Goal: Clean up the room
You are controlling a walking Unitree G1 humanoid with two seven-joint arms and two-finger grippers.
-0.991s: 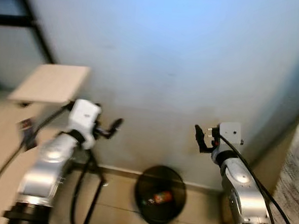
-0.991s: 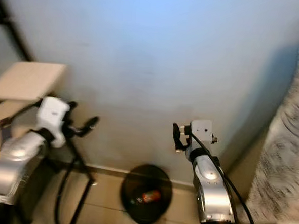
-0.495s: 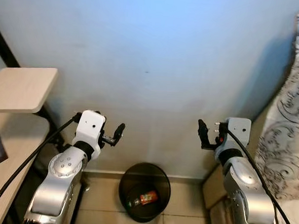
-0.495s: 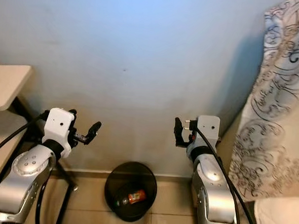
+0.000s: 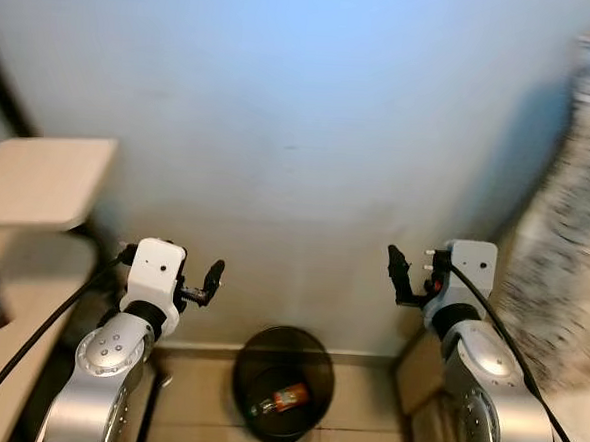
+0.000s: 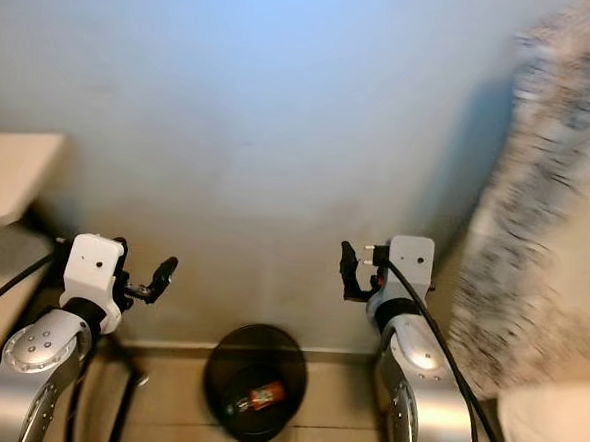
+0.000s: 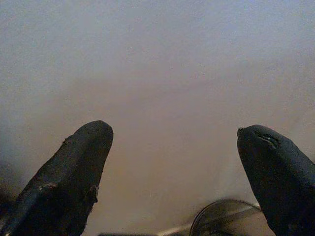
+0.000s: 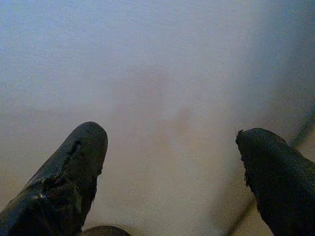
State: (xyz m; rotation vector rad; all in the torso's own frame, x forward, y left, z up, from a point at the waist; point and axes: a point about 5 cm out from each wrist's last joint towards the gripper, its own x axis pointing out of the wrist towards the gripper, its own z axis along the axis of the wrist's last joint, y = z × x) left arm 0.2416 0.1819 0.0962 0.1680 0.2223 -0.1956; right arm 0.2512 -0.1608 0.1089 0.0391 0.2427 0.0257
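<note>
Bin: a round black bin [image 5: 283, 383] sits on the floor, right against the wall [image 5: 310, 132].
In the bin: a small clear bottle with a red label lies at the bottom.
Left gripper: the left gripper [image 7: 172, 167] is up in the air, above the bin and off to its left. Its fingers are spread wide and hold nothing.
Right gripper: the right gripper [image 8: 172, 167] is up in the air, above the bin and off to its right. Its fingers are spread wide and hold nothing too.
Step now: it looks like a pause between jobs, with trash in the bin and both grippers free.
Next move: the robot likely needs to turn from the bin and look for more mess.
Near the bin: a light wood shelf [image 5: 47, 181] is far off to its left. A blurry patterned cloth [image 5: 566, 218] hangs to its right.
</note>
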